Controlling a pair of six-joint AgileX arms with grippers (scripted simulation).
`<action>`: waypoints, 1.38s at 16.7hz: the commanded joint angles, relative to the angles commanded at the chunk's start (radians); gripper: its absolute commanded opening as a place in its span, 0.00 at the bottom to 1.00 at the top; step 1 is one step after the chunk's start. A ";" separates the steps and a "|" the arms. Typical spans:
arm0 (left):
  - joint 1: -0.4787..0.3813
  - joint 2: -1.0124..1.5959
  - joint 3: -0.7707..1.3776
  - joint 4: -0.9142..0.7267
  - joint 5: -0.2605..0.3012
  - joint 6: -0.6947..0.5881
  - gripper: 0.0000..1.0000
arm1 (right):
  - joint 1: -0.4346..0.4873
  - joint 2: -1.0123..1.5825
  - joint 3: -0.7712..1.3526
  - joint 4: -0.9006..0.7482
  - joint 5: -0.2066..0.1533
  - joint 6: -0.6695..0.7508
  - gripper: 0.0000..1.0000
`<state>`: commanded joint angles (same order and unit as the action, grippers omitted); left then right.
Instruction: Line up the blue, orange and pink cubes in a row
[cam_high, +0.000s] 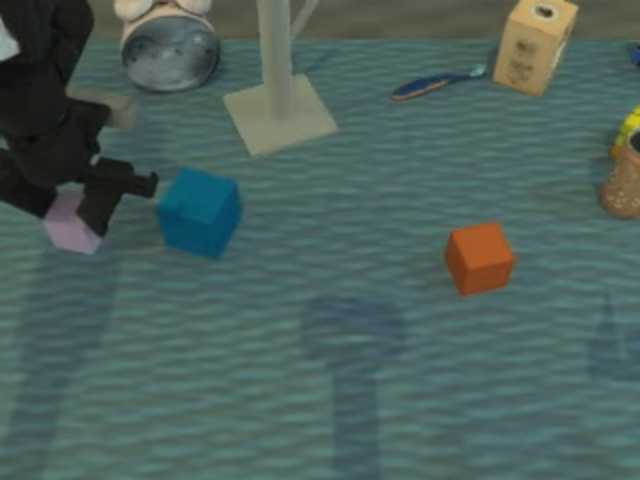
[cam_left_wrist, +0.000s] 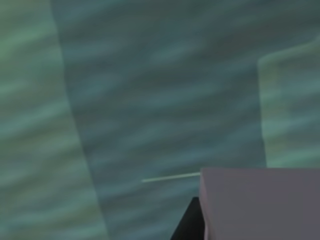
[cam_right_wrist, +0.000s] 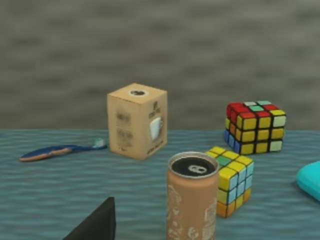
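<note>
**Three cubes on the table, left hand at the pink one**

Three task cubes lie on the teal, wave-patterned table (cam_high: 400, 400). The pink cube (cam_high: 68, 223) sits at the far left of the table, partly covered by the left hand (cam_high: 100, 200), whose dark fingers straddle it; whether the fingers press on its faces or stand clear cannot be told. In the left wrist view the pink cube (cam_left_wrist: 260, 202) fills the corner of the picture, with a dark finger (cam_left_wrist: 187, 225) just beside its edge. The blue cube (cam_high: 199, 211), the largest, rests just to the right of the left hand, apart from the pink cube. The orange cube (cam_high: 479, 258) rests well to the right, right of the table's centre and well apart from the other two.

Along the far edge stand a twin-bell alarm clock at the left, a pale stand (cam_high: 279, 100) on a square base, a toothbrush (cam_high: 435, 83) lying flat, and an upright tan carton (cam_high: 535, 43). At the right edge stands a drinks can (cam_high: 622, 180).

The right hand is not visible from above. The right wrist view shows the can (cam_right_wrist: 192, 200), two puzzle cubes (cam_right_wrist: 256, 127) (cam_right_wrist: 231, 179), the carton (cam_right_wrist: 137, 120) and the toothbrush (cam_right_wrist: 60, 150).
</note>
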<state>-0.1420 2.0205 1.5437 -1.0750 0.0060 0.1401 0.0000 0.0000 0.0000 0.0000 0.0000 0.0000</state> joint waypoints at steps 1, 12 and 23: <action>-0.042 0.027 0.043 -0.020 -0.002 -0.052 0.00 | 0.000 0.000 0.000 0.000 0.000 0.000 1.00; -0.663 0.344 0.598 -0.280 -0.022 -0.912 0.00 | 0.000 0.000 0.000 0.000 0.000 0.000 1.00; -0.796 0.381 0.688 -0.301 -0.030 -1.059 0.00 | 0.000 0.000 0.000 0.000 0.000 0.000 1.00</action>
<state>-0.9379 2.4018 2.2313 -1.3756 -0.0237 -0.9193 0.0000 0.0000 0.0000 0.0000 0.0000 0.0000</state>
